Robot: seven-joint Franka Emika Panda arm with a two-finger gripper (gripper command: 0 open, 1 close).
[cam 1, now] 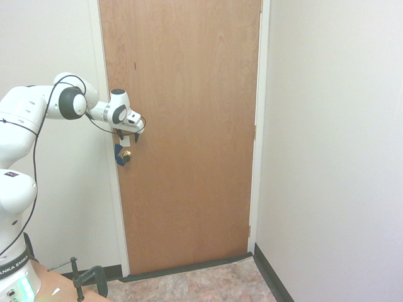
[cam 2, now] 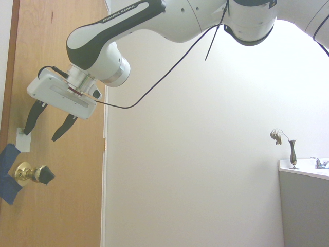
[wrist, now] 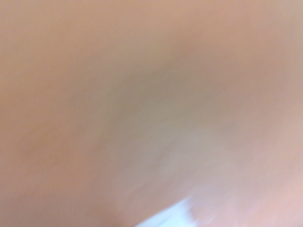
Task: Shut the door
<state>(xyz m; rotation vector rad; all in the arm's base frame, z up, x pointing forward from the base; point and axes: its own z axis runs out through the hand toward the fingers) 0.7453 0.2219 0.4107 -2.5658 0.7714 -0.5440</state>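
And here's the gripper [cam 2: 53, 137], its 2 fingers spread with nothing between them, just above the brass knob [cam 2: 32, 174]. The door [cam 1: 189, 138] stands right before the hand, looking shut or very nearly; I can't confirm the latch. Risk 1: dropping straight down could knock that knob. Risk 2: a fingertip could snag the blue tape [cam 2: 8, 177] below. The frame edge runs close by the hand; the roomier way out is back, off the wood.
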